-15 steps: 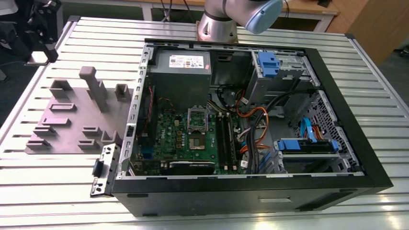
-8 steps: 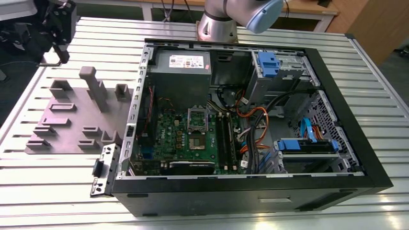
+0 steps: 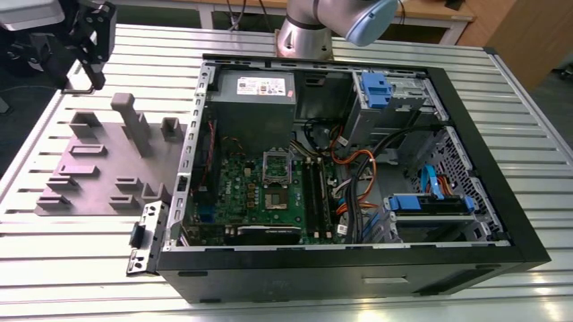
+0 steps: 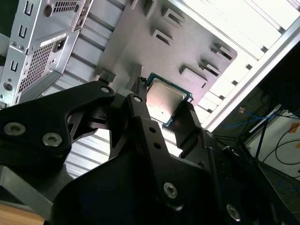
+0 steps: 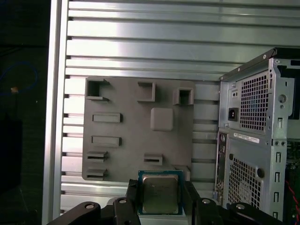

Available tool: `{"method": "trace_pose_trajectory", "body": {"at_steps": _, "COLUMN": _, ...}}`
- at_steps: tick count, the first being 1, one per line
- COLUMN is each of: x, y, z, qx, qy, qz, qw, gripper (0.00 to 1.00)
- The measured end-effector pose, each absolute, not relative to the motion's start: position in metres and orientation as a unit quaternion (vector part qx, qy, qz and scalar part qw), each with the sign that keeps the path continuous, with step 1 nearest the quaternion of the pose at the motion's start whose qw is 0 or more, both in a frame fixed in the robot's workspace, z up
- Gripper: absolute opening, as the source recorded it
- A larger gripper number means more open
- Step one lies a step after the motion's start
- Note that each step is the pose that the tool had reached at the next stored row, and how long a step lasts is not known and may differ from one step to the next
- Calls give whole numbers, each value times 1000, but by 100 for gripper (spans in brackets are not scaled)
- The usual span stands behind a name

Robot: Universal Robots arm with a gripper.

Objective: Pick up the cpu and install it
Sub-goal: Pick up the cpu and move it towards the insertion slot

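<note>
The cpu [image 5: 159, 193], a small square chip with a silvery metal top and a thin blue-green rim, sits between my gripper's [image 5: 160, 200] two black fingers, which are shut on its opposite edges. In the second wrist view the cpu [image 4: 165, 99] hangs well above the grey holder plate [image 4: 140, 42]. In the exterior view my gripper [image 3: 92, 79] is high at the far left, above the holder plate [image 3: 94, 168] and outside the open computer case [image 3: 358, 268]. The green motherboard [image 3: 255, 201] lies inside the case with its socket [image 3: 276, 164] near the middle.
The holder plate [image 5: 122, 131] has raised brackets and posts on the ribbed metal table [image 5: 140, 42]. The case's perforated rear wall [image 5: 255, 140] stands beside the plate. Inside the case are a power supply [image 3: 253, 90], orange and black cables [image 3: 353, 168] and blue drive bays [image 3: 430, 201]. The arm's base [image 3: 304, 37] is behind the case.
</note>
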State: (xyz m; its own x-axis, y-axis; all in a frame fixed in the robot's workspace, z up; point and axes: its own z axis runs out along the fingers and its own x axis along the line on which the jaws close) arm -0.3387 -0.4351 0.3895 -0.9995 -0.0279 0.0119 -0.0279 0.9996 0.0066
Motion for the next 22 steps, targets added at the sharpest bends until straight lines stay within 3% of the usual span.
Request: {"method": "trace_pose_trajectory", "body": {"at_steps": 22, "x": -330, "y": -435, "z": 390, "qx": 14, "qy": -1000, "qz": -3, "qw": 6, "gripper": 47}}
